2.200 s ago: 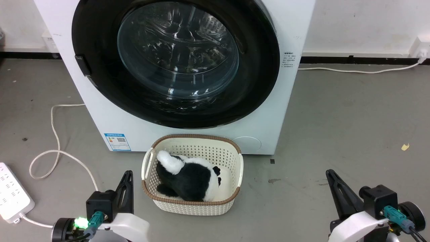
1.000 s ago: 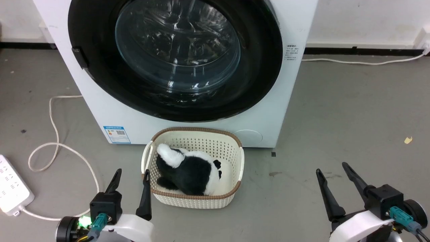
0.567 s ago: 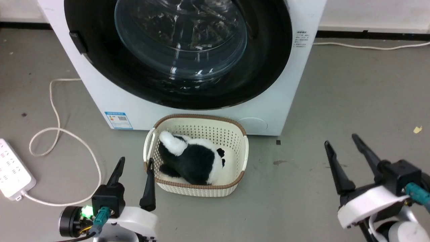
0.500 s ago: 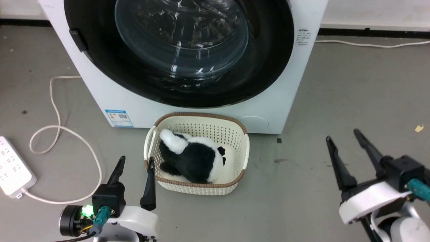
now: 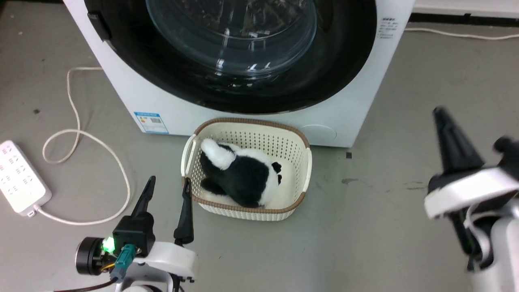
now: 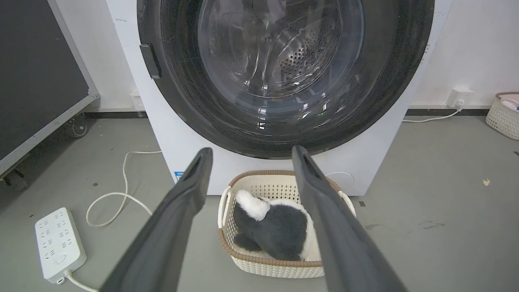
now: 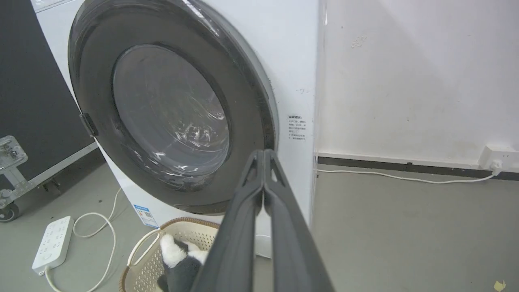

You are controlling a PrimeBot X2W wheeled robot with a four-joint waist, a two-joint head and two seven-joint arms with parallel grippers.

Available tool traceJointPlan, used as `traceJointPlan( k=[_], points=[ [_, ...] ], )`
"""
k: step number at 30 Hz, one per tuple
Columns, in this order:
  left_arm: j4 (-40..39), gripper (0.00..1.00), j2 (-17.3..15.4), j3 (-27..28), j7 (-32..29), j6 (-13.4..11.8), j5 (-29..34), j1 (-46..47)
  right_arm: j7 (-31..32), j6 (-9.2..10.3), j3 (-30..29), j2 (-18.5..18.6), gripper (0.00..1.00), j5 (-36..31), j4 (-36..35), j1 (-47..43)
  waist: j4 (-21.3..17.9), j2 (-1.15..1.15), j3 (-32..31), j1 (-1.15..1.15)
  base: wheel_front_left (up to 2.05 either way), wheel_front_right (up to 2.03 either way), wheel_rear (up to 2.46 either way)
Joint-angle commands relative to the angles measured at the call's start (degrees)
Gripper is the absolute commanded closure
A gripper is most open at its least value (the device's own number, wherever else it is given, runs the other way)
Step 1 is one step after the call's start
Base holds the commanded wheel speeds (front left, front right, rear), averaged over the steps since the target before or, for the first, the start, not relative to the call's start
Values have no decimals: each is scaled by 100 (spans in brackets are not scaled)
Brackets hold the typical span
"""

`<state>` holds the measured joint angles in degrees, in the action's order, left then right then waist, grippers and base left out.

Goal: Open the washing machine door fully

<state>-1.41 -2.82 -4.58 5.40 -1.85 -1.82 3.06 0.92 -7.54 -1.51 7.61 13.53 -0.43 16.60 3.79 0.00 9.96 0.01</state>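
The washing machine (image 5: 121, 93) (image 6: 174, 138) (image 7: 292, 61) is a white box filling the top of the head view. Its round glossy black door (image 5: 336, 61) (image 6: 182, 81) (image 7: 93, 73) lies flat against the front, with a small black tab (image 5: 95, 26) (image 6: 150, 61) on its left rim. My left gripper (image 5: 169, 179) (image 6: 251, 149) is open and empty, low on the left beside the basket and well short of the door. My right gripper (image 5: 438, 109) (image 7: 263, 152) is shut and empty, raised at the right, off the machine's right front corner.
A cream woven basket (image 5: 302, 142) (image 6: 227, 239) holding a black-and-white plush toy (image 5: 243, 178) stands on the floor against the machine's front. A white power strip (image 5: 20, 174) and looping cable (image 5: 81, 134) lie to the left. A black wheeled panel (image 6: 40, 81) stands further left.
My right gripper's fingers, apart half a second ago, have come together, and that arm has risen. The head camera has tilted down and closer. The door has not moved.
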Motion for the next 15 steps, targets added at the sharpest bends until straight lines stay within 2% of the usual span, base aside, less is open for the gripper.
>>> traceJointPlan(
  k=[1,15],
  points=[
    [-25,0,-3,-32,74,-33,-50,146,51,2,-104,2,100,194,77,304,50,0,84,0,0,0,0],
    [-38,0,-4,-226,230,-127,-144,332,667,3,-838,-253,100,1125,887,1652,275,0,454,0,0,0,0]
  ],
)
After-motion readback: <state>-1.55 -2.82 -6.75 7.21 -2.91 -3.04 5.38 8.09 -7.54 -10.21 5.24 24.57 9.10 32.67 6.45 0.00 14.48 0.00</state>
